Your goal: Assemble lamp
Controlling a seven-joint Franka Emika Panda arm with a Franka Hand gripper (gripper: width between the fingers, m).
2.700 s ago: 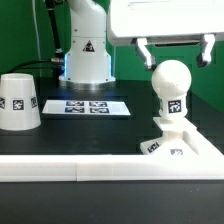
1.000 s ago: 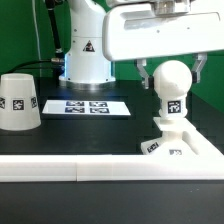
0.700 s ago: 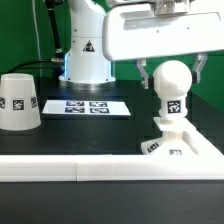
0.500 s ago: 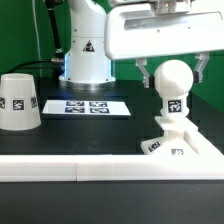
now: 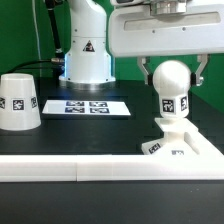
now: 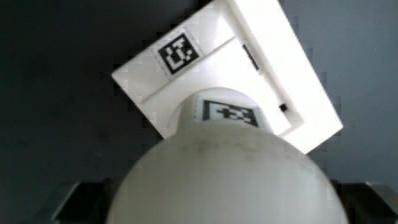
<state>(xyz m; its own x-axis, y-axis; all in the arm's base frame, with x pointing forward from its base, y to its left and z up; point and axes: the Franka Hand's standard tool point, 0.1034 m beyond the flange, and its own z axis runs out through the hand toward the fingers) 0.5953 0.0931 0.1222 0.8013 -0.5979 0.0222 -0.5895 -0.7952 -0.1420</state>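
The white ball-headed bulb [image 5: 172,88] stands upright on the flat square base [image 5: 195,147] at the exterior view's right. My gripper [image 5: 174,80] is closed on the bulb's round head, one finger on each side. The truncated-cone shade [image 5: 18,101] stands on the table at the exterior view's left, well apart. In the wrist view the bulb [image 6: 222,170] fills the foreground between the gripper [image 6: 217,206] fingers, with the tagged base [image 6: 249,45] beyond it.
The marker board [image 5: 88,106] lies in front of the arm's white pedestal [image 5: 86,55]. A long white border rail [image 5: 70,168] runs along the front, level with the base. Dark table lies between the shade and the base.
Since the earliest frame the gripper has come down around the bulb's head. Over the last second it has turned, and the bulb with it; the base and shade have barely moved.
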